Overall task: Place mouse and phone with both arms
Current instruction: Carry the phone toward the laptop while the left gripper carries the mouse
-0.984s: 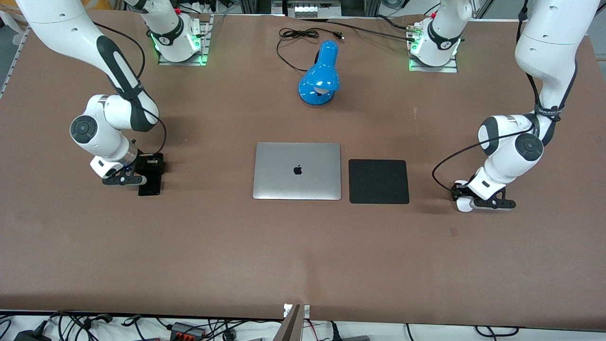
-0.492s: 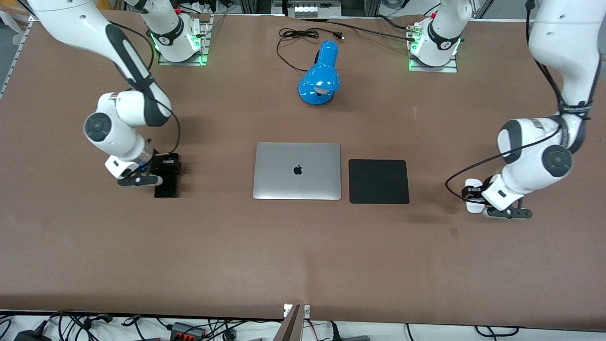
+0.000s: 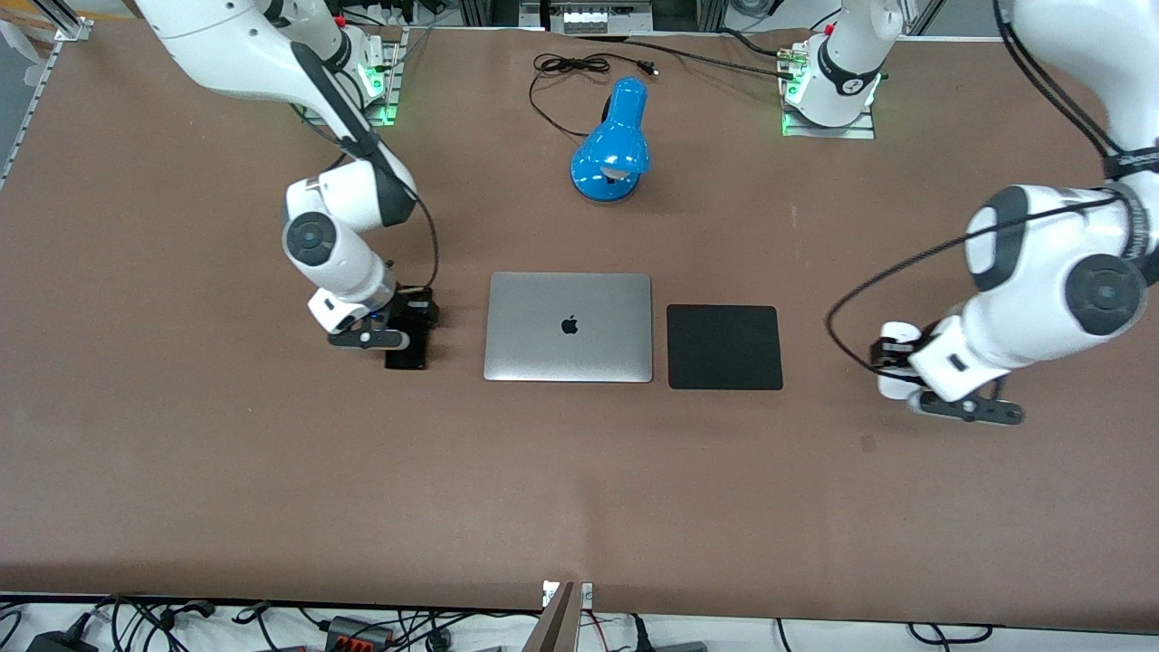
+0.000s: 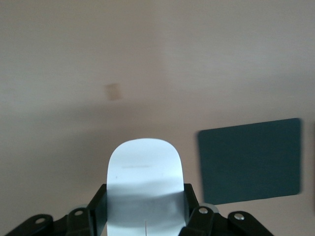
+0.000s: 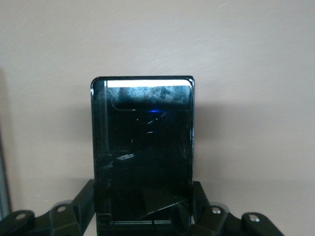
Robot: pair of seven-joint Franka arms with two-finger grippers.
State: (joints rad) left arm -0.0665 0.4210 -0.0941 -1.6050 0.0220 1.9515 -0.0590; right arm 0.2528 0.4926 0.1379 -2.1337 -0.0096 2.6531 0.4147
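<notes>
front view: phone [image 3: 407,349] held beside laptop [image 3: 568,326], mouse [image 3: 895,362] gripped.

My left gripper [image 4: 145,216] clamping the white mouse [image 4: 144,184], above brown table [image 4: 74,73], dark mouse pad [image 4: 250,160] nearby

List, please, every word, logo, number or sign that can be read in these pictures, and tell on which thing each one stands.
Apple logo, a sign and not a word: on the closed lid of the laptop.
Lettering on the strap round the left arm: too small to read.
Faint line of print on the mouse: too blurred to read.
Phone: no text visible.
</notes>
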